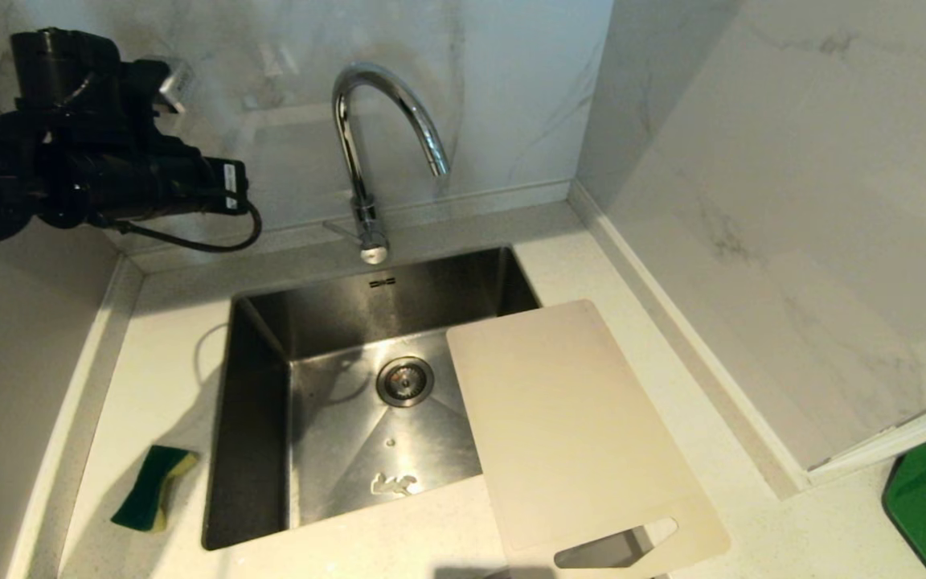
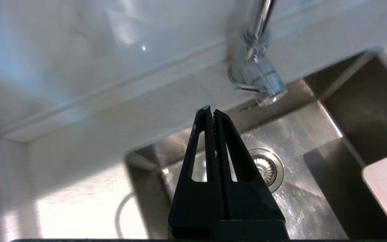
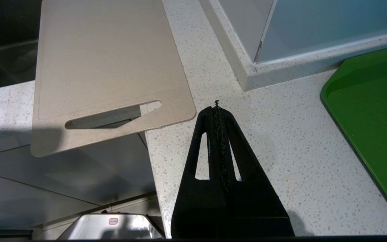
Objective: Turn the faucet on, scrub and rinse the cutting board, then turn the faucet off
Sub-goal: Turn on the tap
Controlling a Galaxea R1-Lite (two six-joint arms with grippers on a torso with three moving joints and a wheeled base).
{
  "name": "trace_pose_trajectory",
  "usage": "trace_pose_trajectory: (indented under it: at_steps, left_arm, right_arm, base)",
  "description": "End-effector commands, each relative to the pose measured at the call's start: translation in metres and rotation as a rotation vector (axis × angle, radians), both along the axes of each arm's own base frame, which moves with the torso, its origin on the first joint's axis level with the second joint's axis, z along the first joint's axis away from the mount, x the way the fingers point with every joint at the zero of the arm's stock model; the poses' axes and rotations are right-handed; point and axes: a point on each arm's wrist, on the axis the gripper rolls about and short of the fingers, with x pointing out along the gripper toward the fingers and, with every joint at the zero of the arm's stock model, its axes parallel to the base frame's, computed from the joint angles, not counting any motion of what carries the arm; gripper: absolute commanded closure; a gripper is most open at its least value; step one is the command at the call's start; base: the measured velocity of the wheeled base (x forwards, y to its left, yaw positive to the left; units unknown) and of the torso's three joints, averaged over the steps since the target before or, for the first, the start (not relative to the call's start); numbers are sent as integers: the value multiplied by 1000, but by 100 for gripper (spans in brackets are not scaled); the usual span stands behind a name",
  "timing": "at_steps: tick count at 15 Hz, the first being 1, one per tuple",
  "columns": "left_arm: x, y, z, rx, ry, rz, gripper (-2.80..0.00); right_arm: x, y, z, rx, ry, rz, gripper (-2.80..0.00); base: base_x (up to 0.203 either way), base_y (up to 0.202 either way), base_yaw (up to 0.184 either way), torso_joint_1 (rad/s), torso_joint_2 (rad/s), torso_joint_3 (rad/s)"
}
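White marble-look wall panels (image 1: 792, 161) with grey veins closed in a corner alcove. A pale speckled stone countertop (image 1: 752, 515) ran wall to wall, with a low upstand (image 1: 656, 273) along its back and side edges. Soft light gleamed off the glossy panels.

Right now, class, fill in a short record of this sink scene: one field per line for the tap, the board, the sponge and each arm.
faucet: no water visible, spout arched over the sink
cutting board: lies across the sink's right edge, handle slot nearest the camera
sponge: on the counter left of the sink
left gripper: raised near the faucet base, jaws shut, empty
right gripper: over the counter beside the board, jaws shut, empty
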Motion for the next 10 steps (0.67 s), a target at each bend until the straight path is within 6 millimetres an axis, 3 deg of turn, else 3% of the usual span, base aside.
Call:
trace_pose_trajectory:
  at_steps: [1,10]
  left_arm:
    - [18,-16,-19,11,40,-19,0]
    - [29,-32,-26,-87,59,-31,0]
  right_arm:
    - [0,0,0,0,0,1,0]
    - [0,0,0,0,0,1,0]
  base:
    - [0,0,0,0,0,0]
    - [0,0,0,0,0,0]
